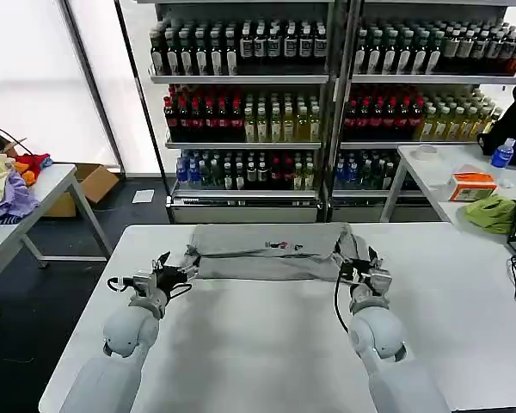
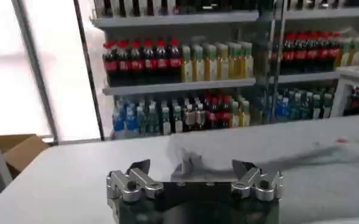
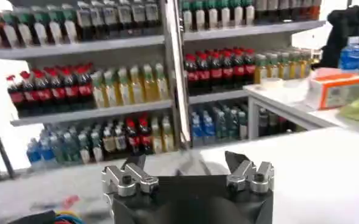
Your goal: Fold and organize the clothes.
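Nearest to me in the head view are my 2 grey forearms, running up from the bottom edge to the grippers on the white desk (image 1: pixel 267 361). From here the grey T-shirt (image 1: pixel 267 245) lies as a folded band across the far middle of the desk, its long axis running left to right, with a small multicoloured print near its centre. My left gripper (image 1: pixel 159 274) sits just off the band's left end, fingers spread and holding nothing. My right gripper (image 1: pixel 367 271) is at the band's right end, where a grey flap hangs toward it; it looks to be touching or overlapping that cloth, so the right arm is the nearer of the 2. Moving to the left wrist view, the left gripper's fingers (image 2: pixel 138 170) stand wide apart, and a crumpled bit of grey fabric lies on the desk just beyond the gap between them. Over in the right wrist view, the right gripper's fingers (image 3: pixel 237 161) are likewise spread with nothing pinched, bare desk and bottle shelves ahead. My judgement is that the next fold turns on both grippers drawing back toward me to the 2 near corners of the band.
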Robot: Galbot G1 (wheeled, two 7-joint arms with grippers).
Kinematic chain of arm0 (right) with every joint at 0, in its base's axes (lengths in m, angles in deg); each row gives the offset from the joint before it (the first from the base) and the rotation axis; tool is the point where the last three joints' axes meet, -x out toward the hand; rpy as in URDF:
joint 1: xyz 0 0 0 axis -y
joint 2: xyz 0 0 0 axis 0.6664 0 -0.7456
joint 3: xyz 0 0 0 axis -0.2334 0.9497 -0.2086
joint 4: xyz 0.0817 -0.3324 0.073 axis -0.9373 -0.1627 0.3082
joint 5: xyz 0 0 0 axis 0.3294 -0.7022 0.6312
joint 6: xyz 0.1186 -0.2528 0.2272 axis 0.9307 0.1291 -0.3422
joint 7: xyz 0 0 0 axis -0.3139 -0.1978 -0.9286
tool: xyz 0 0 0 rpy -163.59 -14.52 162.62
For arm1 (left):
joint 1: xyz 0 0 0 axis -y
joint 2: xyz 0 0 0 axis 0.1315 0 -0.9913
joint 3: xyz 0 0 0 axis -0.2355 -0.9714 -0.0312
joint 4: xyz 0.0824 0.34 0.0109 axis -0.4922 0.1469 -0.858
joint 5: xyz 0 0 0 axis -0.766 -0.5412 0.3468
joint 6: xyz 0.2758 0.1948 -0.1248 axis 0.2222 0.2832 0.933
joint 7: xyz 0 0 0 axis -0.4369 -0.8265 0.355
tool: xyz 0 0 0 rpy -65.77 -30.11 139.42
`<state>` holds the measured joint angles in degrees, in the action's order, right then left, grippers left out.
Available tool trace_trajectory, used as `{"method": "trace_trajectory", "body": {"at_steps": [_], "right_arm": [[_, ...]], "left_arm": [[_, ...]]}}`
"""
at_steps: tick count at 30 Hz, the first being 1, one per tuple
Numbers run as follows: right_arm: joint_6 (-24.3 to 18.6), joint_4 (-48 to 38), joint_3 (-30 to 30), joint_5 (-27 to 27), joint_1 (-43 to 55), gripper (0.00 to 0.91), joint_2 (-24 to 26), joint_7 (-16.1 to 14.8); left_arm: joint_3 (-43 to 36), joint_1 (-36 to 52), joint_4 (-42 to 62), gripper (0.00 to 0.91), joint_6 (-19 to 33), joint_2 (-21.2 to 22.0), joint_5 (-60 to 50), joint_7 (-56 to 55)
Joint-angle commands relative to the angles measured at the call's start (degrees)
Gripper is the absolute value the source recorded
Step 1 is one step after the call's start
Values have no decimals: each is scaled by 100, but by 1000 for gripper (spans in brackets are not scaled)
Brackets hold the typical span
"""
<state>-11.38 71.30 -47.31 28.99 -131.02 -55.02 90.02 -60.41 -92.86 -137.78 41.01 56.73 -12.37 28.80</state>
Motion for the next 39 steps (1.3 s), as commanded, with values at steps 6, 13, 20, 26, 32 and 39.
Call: {"method": "trace_trajectory", "body": {"at_steps": [6, 13, 20, 26, 32, 39], "right_arm": [[183, -379, -33, -51, -433, 907, 62, 112], [166, -647, -13, -128, -219, 907, -38, 102], [87, -899, -55, -126, -88, 776, -71, 73], [11, -1031, -36, -142, -67, 0, -120, 95], [-43, -1068, -43, -185, -99, 0, -134, 152], [-67, -920, -57, -199, -306, 0, -112, 148]], "left_arm": [[-123, 2, 393, 907, -102, -67, -178, -62], [-209, 389, 772, 907, -47, -51, -156, -102], [-243, 444, 1075, 887, 27, -26, -218, -87], [-303, 385, 1096, 10, 29, -102, -264, -67], [-391, 167, 979, 10, 38, -218, -264, 28], [-385, -200, 706, 10, 119, -166, -266, 62]]}}
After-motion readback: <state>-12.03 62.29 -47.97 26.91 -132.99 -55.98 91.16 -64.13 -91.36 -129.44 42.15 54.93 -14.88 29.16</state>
